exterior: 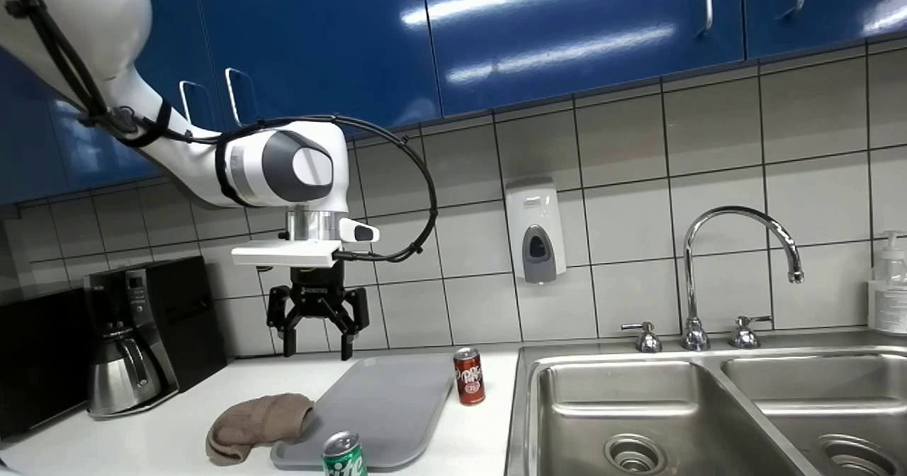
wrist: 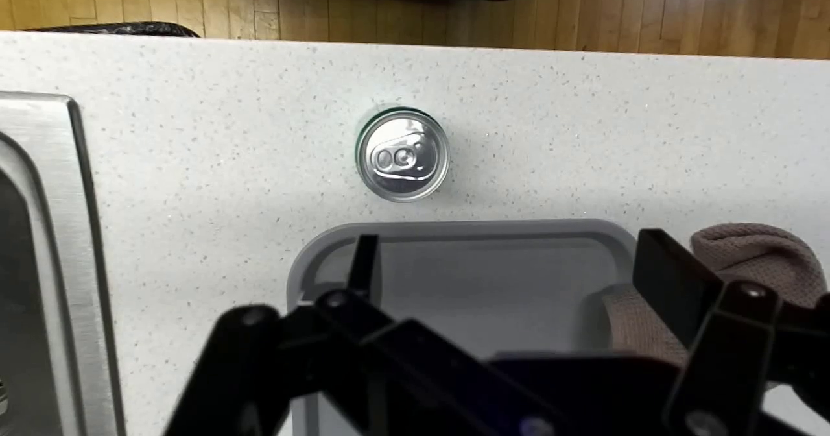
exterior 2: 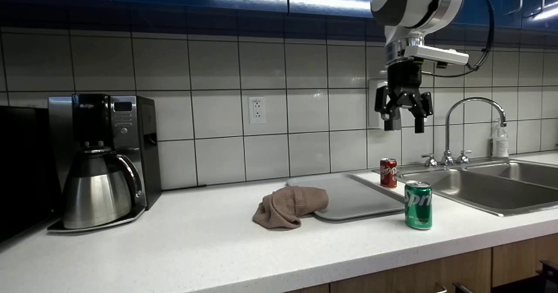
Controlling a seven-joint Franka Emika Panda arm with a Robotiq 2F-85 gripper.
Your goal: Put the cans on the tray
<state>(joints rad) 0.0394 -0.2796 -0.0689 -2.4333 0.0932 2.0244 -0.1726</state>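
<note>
Nearest us in exterior view: green can (exterior: 345,456), silver top, upright on white table (exterior: 163,437), 7 o'clock from grey low-rimmed tray (exterior: 386,405); wrist view shows it just beside rim. Farther: red can (exterior: 470,377), silver top too, upright, 2 o'clock from tray, just beside it. Above table, hand (exterior: 318,344) hangs pointing down, fingers wide apart, only air between. Same clock: brown cloth (exterior: 256,423) at 9, bunched over tray edge, taking up some room there; steel sink (exterior: 524,405) at 3. Beyond, we see coffee maker (exterior: 159,320) at 10, soap dispenser (exterior: 536,214) at 1, on tiled wall (exterior: 623,214).

white counter (exterior 2: 183,251), tray (exterior 2: 357,195), two cans (exterior 2: 418,206) (exterior 2: 388,173), cloth (exterior 2: 290,203)
</note>
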